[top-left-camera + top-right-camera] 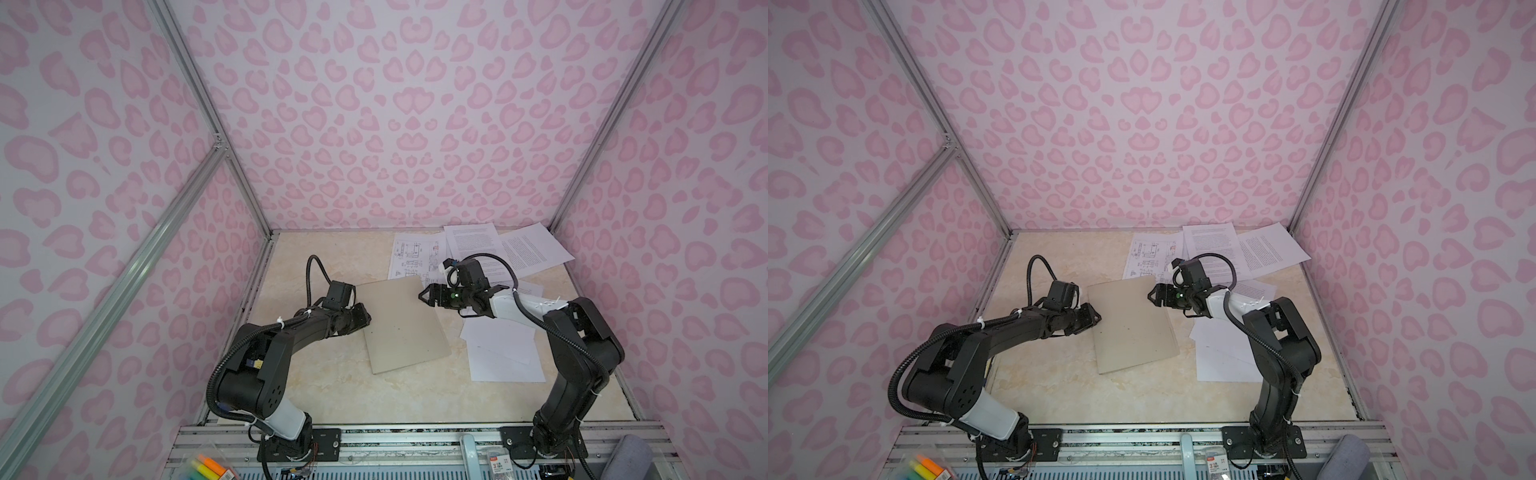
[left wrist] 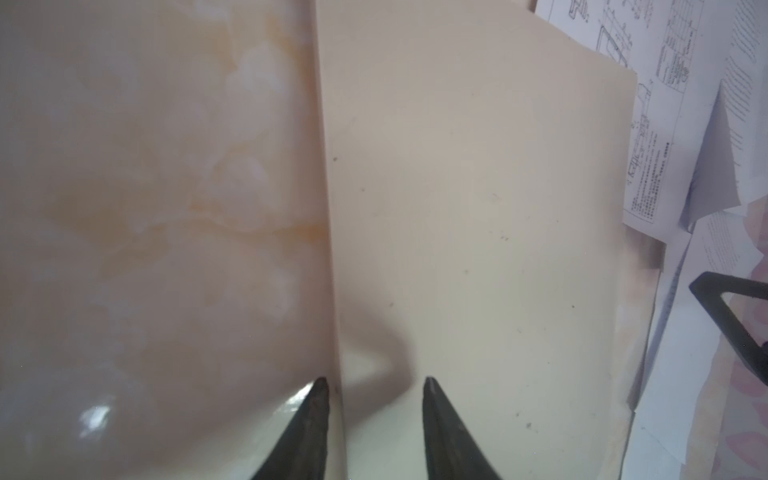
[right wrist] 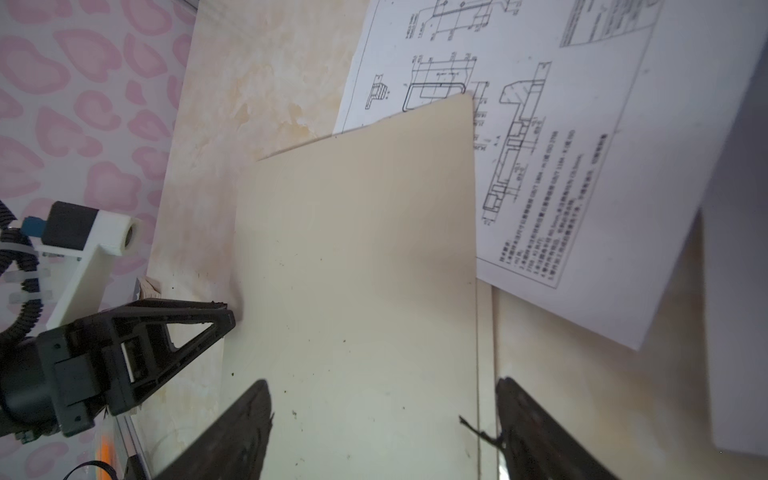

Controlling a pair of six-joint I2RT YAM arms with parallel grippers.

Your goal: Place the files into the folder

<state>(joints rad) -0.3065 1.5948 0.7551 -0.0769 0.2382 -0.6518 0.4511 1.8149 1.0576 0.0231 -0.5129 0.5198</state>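
Note:
The grey-beige folder point(image 1: 405, 328) point(image 1: 1133, 328) lies shut and flat in the middle of the table. My left gripper point(image 1: 368, 318) point(image 2: 376, 384) sits low at its left edge. That edge point(image 2: 332, 249) runs between the two fingertips, which stand narrowly apart. My right gripper point(image 1: 424, 297) point(image 3: 384, 382) is open wide, low over the folder's right edge near the far corner. The files are loose white sheets. A drawing sheet point(image 1: 415, 253) point(image 3: 561, 166) is tucked partly under the folder's far corner. Text sheets point(image 1: 528, 249) lie at the back right and blank sheets point(image 1: 503, 357) under the right arm.
Pink-patterned walls with aluminium posts point(image 1: 577, 195) close in the table on three sides. An aluminium rail point(image 1: 395, 436) runs along the front and carries both arm bases. Highlighter pens point(image 1: 208, 465) and a small packet point(image 1: 498, 461) lie below the rail.

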